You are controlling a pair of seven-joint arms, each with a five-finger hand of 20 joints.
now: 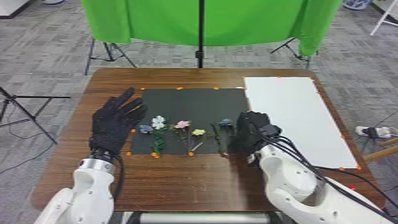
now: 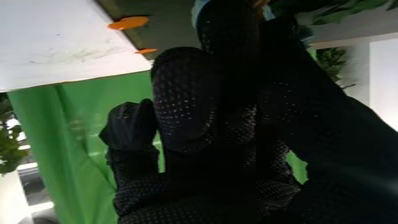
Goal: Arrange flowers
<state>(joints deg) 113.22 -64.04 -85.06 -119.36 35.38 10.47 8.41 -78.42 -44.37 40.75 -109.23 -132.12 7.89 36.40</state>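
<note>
Several flowers (image 1: 182,124) lie six-to-twelve, blooms toward twelve, on a black mat (image 1: 197,104), green cloth (image 1: 258,25) beyond; left hand (image 1: 111,127) relaxed, right hand (image 1: 252,131) I can't tell.

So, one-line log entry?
Right hand beside blue flower; left hand open, beside black rectangular mat; white flower, pink flower, yellow flower on mat

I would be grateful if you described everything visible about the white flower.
The white flower has pale blooms at its far end and a green, leafy stem running towards the robot. It lies flat on the black mat, right of the left hand and left of the pink flower. Whether its leaves touch the blue flower I cannot tell.
</note>
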